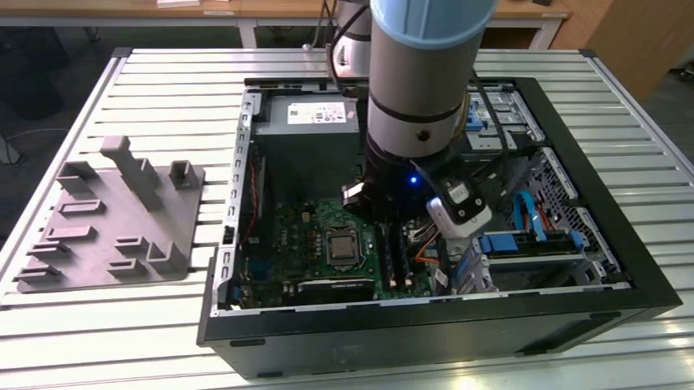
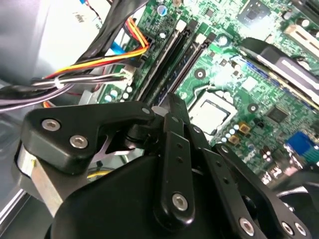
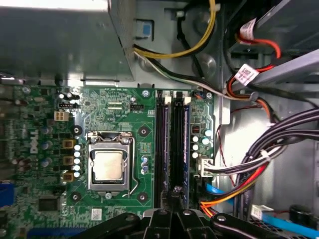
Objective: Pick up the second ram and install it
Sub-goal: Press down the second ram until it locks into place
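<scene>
Green motherboard was seen spread beneath the jaws in both wrist views, with the arm lowered into the open case on the slatted worktop. The jaws were drawn together at their tips, and no strip was seen clamped between them. Directly under the tips and running straight ahead of them, two dark strips were seen lying side by side in the memory slots. The one in line with the tips was taken to be the second ram, apparently seated in its slot, though it could not be told for certain which strip was which. Its long axis was aligned with the reach of the jaws, one end just below the tips and the other well ahead.

To one side of the jaws the processor socket was set, near but apart from the slots. To the other side a bundle of cables was crowded close, the nearest obstruction. Beyond the far end of the slots the power supply was mounted.
</scene>
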Motion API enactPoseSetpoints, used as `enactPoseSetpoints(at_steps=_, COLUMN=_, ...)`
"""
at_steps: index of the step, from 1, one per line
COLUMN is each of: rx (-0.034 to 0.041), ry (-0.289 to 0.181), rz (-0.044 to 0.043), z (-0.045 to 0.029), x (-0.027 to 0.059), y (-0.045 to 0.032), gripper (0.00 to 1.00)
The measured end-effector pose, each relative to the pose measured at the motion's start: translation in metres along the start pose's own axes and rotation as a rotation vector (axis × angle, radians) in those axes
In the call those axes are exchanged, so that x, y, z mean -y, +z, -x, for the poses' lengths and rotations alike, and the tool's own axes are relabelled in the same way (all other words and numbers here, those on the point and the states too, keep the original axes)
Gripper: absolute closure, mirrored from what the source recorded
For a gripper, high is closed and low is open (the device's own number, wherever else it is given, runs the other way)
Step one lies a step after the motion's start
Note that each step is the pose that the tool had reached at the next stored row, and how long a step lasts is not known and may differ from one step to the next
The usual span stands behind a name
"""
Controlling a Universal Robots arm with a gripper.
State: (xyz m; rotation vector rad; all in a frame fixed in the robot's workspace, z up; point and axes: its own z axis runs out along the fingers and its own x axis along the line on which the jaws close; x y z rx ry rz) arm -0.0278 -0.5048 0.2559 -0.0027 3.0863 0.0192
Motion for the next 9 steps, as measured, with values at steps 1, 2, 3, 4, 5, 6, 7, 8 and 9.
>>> enactPoseSetpoints(at_steps=1, rx=0.0000, ry=0.000, rz=0.0000, z=0.0001, x=-0.0003, y=-0.0016, gripper=0.90)
enactPoseSetpoints(at_steps=2, rx=0.0000, ry=0.000, rz=0.0000, z=0.0002, x=-0.0004, y=-0.0024, gripper=0.90)
enactPoseSetpoints(at_steps=3, rx=0.0001, ry=0.000, rz=0.0003, z=0.0002, x=-0.0005, y=-0.0025, gripper=0.90)
enactPoseSetpoints(at_steps=4, rx=0.0001, ry=0.000, rz=0.0004, z=0.0001, x=-0.0005, y=-0.0025, gripper=0.90)
enactPoseSetpoints(at_steps=5, rx=0.0002, ry=0.000, rz=0.0004, z=0.0001, x=-0.0005, y=-0.0025, gripper=0.90)
enactPoseSetpoints(at_steps=6, rx=0.0000, ry=0.000, rz=0.0001, z=0.0002, x=-0.0004, y=-0.0026, gripper=0.90)
enactPoseSetpoints(at_steps=7, rx=0.0000, ry=0.000, rz=0.0001, z=0.0001, x=-0.0004, y=-0.0027, gripper=0.90)
enactPoseSetpoints(at_steps=8, rx=0.0001, ry=0.000, rz=0.0001, z=0.0002, x=-0.0004, y=-0.0027, gripper=0.90)
enactPoseSetpoints(at_steps=9, rx=0.0000, ry=0.000, rz=0.0001, z=0.0001, x=-0.0004, y=-0.0027, gripper=0.90)
